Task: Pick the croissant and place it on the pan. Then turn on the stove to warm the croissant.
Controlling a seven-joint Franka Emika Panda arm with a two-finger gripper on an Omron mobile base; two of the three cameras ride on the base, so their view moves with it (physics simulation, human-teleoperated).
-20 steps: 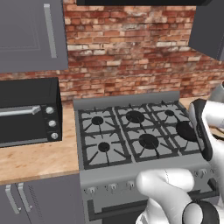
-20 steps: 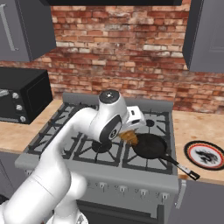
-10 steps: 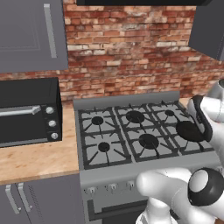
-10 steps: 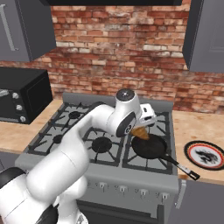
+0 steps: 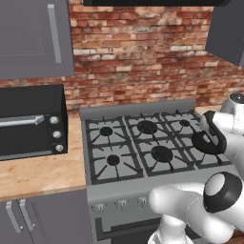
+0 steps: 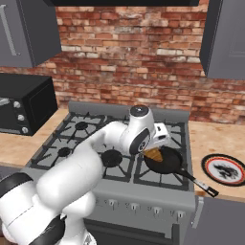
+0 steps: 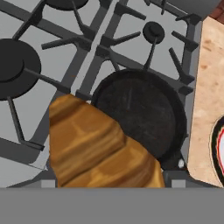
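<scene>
The croissant (image 6: 153, 154), golden brown and layered, hangs from my gripper (image 6: 154, 150), which is shut on it just above the left rim of the pan (image 6: 166, 161). In the hand view the croissant (image 7: 96, 151) fills the lower middle and my fingertips show on either side of it; the round black pan (image 7: 140, 111) lies beyond it with nothing inside. The pan sits on the front right burner of the grey stove (image 6: 91, 143), its thin handle (image 6: 201, 184) pointing to the front right. Small knobs (image 6: 131, 206) line the stove's front (image 5: 121, 205).
A red-rimmed white plate (image 6: 224, 169) lies on the wooden counter (image 7: 210, 83) right of the stove. A black toaster oven (image 5: 31, 121) stands on the counter to the left. Brick wall and grey cabinets are behind and above.
My arm has shifted slightly right with the croissant, from just left of the pan to the pan's left rim.
</scene>
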